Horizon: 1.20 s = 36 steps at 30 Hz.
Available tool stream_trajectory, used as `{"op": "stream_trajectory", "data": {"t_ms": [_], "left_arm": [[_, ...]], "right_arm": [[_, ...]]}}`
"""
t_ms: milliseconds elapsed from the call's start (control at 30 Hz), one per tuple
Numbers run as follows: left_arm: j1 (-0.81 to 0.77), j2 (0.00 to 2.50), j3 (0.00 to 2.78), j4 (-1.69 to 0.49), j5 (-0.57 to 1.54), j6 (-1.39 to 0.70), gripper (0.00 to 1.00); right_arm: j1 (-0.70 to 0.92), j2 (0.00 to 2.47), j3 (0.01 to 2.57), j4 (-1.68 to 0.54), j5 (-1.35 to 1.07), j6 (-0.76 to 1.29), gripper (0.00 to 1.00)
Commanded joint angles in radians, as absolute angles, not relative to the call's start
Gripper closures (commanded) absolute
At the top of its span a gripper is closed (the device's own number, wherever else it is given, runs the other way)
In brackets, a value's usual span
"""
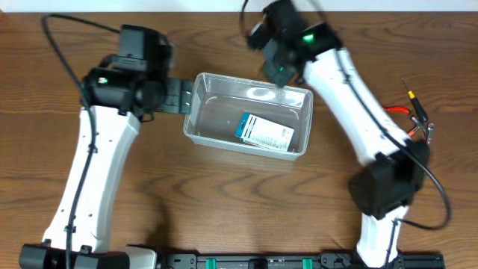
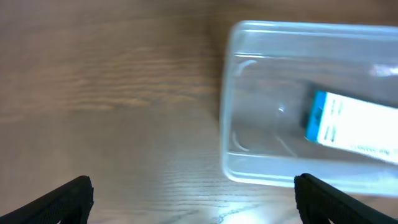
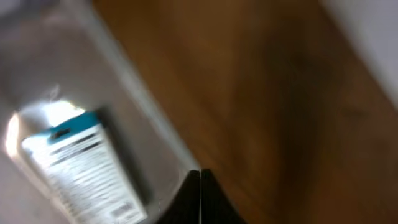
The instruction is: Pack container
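The clear plastic container sits at the table's middle. A small blue-and-white box lies flat inside it, toward the right. My left gripper is open and empty, high over the wood just off the container's left end. In the left wrist view the container and the box lie ahead of the spread fingers. My right gripper is shut and empty at the container's far right rim. In the right wrist view its closed tips hang beside the rim, with the blurred box at lower left.
Small tools with red and orange handles and dark leads lie near the table's right edge, beside the right arm's base. The table's far edge runs along the top of the overhead view, close behind the right gripper.
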<state>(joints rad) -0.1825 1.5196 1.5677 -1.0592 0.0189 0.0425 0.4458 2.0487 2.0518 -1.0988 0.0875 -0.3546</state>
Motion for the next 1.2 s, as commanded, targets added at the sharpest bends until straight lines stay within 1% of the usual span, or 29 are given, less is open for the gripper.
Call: {"op": "stream_trajectory", "data": {"t_ms": [0,100,200,300,400,467,533,567,667,733,800,833,900,933,1033,1100,1167], "left_arm": [[-0.244,1.552,1.546,-1.061,0.014,0.125,0.05],[-0.274,1.587,1.525,-1.065,0.014,0.131,0.05],[-0.295,1.634,1.504,-1.070,0.014,0.136,0.05],[-0.310,1.687,1.494,-1.076,0.014,0.138,0.10],[-0.321,1.733,1.494,-1.076,0.014,0.138,0.24],[-0.323,1.757,1.494,-1.077,0.014,0.138,0.35],[-0.323,1.781,1.494,-1.087,0.013,0.138,0.50],[-0.322,1.790,1.494,-1.096,0.013,0.138,0.55],[-0.322,1.812,1.494,-1.118,0.013,0.137,0.56],[-0.322,1.822,1.494,-1.122,0.013,0.137,0.62],[-0.322,1.826,1.494,-1.121,0.013,0.133,0.72],[-0.322,1.826,1.494,-1.121,0.013,0.134,0.75],[-0.322,1.826,1.494,-1.121,0.013,0.134,0.86],[-0.322,1.826,1.494,-1.121,0.013,0.134,0.88],[-0.322,1.826,1.494,-1.119,0.013,0.134,0.90],[-0.322,1.826,1.494,-1.116,0.013,0.134,0.94],[-0.322,1.826,1.494,-1.113,0.014,0.134,0.94]], "right_arm": [[0.368,1.930,2.101,-1.090,0.210,-0.120,0.99],[0.297,1.873,2.101,-1.092,0.209,-0.017,0.97],[0.229,1.836,2.101,-1.101,0.201,0.003,0.94],[0.174,1.817,2.101,-1.115,0.202,0.002,0.93],[0.141,1.813,2.101,-1.137,0.202,0.003,0.94],[0.128,1.813,2.101,-1.155,0.202,0.003,0.95],[0.121,1.813,2.101,-1.166,0.202,0.003,0.94],[0.118,1.813,2.101,-1.171,0.202,0.003,0.94],[0.114,1.813,2.101,-1.178,0.202,0.002,0.94],[0.114,1.813,2.101,-1.178,0.202,0.003,0.95],[0.116,1.813,2.101,-1.178,0.202,0.003,0.96],[0.116,1.813,2.101,-1.178,0.202,0.003,0.96],[0.116,1.813,2.101,-1.178,0.202,0.003,0.96],[0.115,1.813,2.101,-1.178,0.202,0.002,0.97],[0.115,1.813,2.101,-1.178,0.202,0.002,0.97],[0.115,1.813,2.101,-1.178,0.202,-0.001,0.96],[0.115,1.813,2.101,-1.178,0.202,-0.001,0.97]]}}
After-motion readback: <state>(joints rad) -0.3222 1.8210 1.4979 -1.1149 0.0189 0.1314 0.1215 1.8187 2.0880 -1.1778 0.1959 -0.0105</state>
